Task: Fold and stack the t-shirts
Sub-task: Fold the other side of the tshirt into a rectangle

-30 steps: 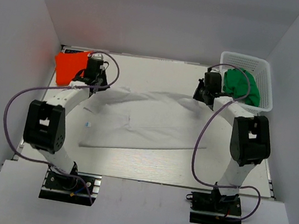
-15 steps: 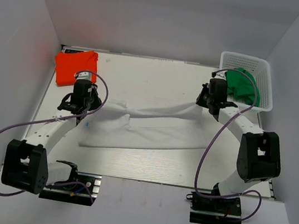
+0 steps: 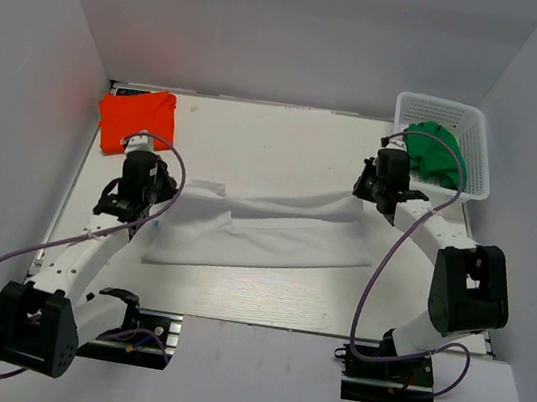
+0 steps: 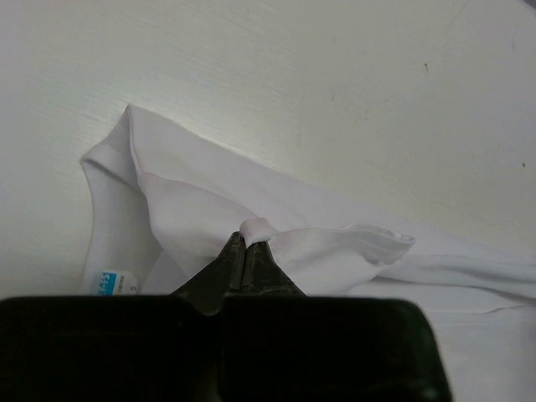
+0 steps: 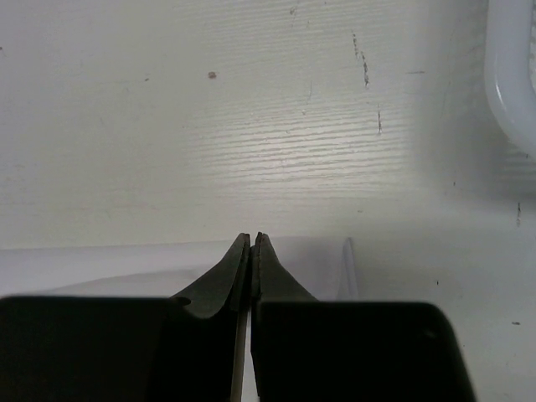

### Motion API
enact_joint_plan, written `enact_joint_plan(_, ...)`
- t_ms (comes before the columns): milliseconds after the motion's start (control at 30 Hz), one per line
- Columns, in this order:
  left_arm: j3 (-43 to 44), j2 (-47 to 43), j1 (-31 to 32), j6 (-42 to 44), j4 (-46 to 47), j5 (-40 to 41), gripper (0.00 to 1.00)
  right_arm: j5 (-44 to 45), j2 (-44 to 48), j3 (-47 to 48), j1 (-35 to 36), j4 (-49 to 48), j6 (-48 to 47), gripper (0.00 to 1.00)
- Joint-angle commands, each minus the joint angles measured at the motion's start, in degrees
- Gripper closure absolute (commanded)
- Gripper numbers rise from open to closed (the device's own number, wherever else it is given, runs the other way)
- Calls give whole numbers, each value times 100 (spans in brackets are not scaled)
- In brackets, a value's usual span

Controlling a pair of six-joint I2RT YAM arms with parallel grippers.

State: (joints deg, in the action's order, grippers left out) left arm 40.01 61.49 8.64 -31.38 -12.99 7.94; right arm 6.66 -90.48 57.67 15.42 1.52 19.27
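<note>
The white t-shirt (image 3: 264, 231) lies as a long folded band across the middle of the table. My left gripper (image 3: 143, 204) is over its left end, shut on a small pinch of white cloth (image 4: 255, 226); in the left wrist view the left gripper (image 4: 249, 237) has the jaws pressed together. My right gripper (image 3: 369, 192) is at the band's far right corner; the right gripper (image 5: 253, 239) is shut with a thin edge of the white t-shirt (image 5: 100, 272) between the jaws. The orange t-shirt (image 3: 137, 119) lies folded at the back left. The green t-shirt (image 3: 435, 155) sits in the basket.
A white plastic lattice basket (image 3: 468, 118) stands at the back right corner, and its rim (image 5: 511, 75) shows near my right gripper. White walls close in the table on three sides. A blue label (image 4: 107, 283) shows on the shirt's left end.
Both grippers have come toward the near edge and lower, drawing the white t-shirt's far edge with them. The shirt now lies as a narrower band. Both jaws stayed shut.
</note>
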Motion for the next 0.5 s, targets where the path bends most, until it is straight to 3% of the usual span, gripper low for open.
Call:
enact_joint_plan(0, -554, -252, 6, -263, 33, -196, 100, -50, 241, -307, -13, -55, 103, 100)
enact_joint_plan(233, -1531, -479, 6, -1017, -132, -636, 100, -94, 215, -879, -4, -73, 375, 100)
enact_joint_plan(300, -1592, -690, 6, -1474, -834, -496, 99, 2, 337, -1168, -13, -3, 577, 84)
enact_joint_plan(333, -1680, -1039, 6, -1668, -1063, -391, 90, 133, 547, -1249, -13, 85, 613, 71)
enact_joint_plan(367, -1733, -1252, 6, -1827, -1535, -390, 72, 169, 679, -1354, -13, 111, 718, 58)
enact_joint_plan(400, -1812, -1480, 6, -2072, -1774, -303, 38, 230, 915, -1424, -13, 138, 806, 36)
enact_joint_plan(433, -1812, -1691, 6, -2153, -1986, -241, 15, 318, 1048, -1712, -21, 156, 859, 21)
enact_joint_plan(467, -1812, -1894, 6, -2206, -2353, -145, 7, 467, 1276, -1793, -21, 173, 938, 12)
